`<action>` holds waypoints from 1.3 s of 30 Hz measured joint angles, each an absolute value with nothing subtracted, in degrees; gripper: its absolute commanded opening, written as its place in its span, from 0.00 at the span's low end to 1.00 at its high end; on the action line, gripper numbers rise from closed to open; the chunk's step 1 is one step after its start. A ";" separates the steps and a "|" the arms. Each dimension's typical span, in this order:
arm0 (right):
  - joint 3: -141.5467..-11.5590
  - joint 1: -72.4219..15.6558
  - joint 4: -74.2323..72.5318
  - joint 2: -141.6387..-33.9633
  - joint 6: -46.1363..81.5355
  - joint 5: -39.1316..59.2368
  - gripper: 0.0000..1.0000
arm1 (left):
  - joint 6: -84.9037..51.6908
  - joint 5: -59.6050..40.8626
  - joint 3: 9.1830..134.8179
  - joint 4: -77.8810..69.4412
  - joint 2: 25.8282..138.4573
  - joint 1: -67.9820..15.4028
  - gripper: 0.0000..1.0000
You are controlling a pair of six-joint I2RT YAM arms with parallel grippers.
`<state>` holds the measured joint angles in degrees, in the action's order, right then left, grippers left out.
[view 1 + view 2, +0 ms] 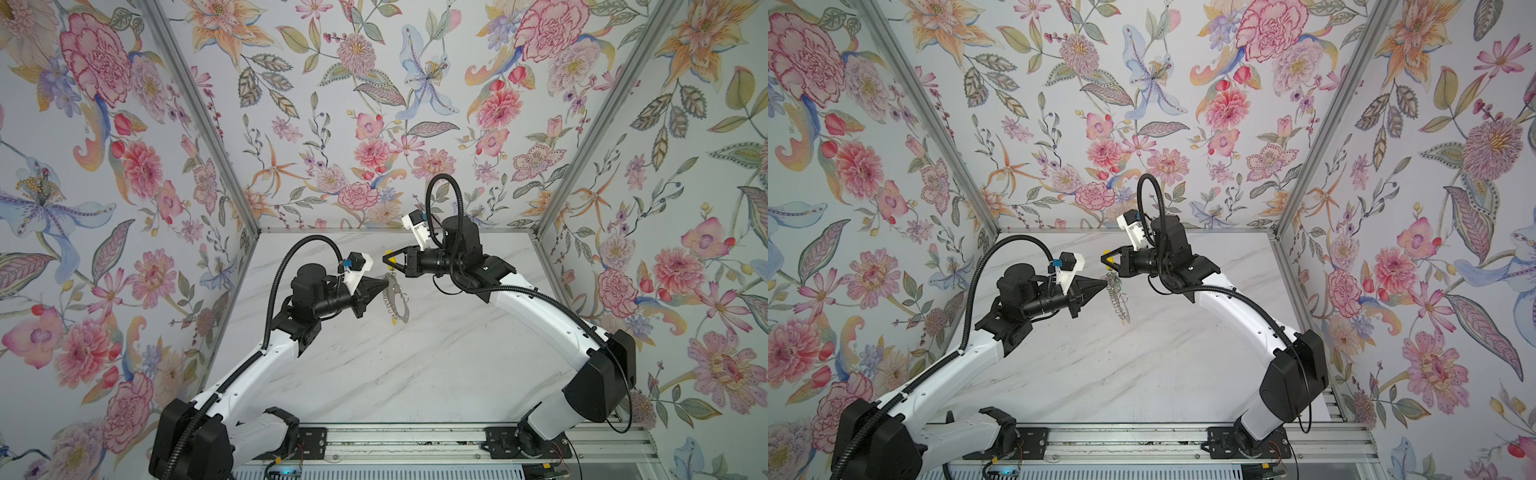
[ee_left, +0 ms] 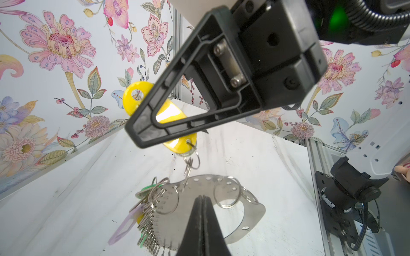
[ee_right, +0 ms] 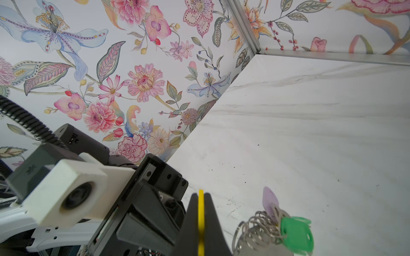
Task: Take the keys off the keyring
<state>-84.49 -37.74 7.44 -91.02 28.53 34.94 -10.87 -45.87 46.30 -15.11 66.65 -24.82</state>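
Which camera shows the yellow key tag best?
The left wrist view: the yellow key tag shows its flat face, partly behind the right hand. The right wrist view shows only its edge; in both top views it is a speck.

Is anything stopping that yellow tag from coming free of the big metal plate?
Yes. Small wire rings link the yellow tag, pinched in the right gripper, to the keyring, which hangs from the tag.

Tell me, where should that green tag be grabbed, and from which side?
Grip the green tag by its broad free end, pinching its two flat faces. Probably come from the side away from the keyring, where the tag sticks out clear of the bunched wire loops.
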 measured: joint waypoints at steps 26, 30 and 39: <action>-84.27 -39.00 7.51 -91.02 28.51 36.73 0.00 | -9.87 -42.61 46.26 -14.15 64.93 -24.82 0.32; -84.27 -39.70 7.53 -91.02 28.53 37.10 0.00 | -10.09 -42.65 46.26 -14.15 64.93 -24.82 0.17; -84.18 -39.90 7.40 -91.02 28.53 36.25 0.00 | -9.80 -43.07 46.28 -13.87 64.93 -24.82 0.00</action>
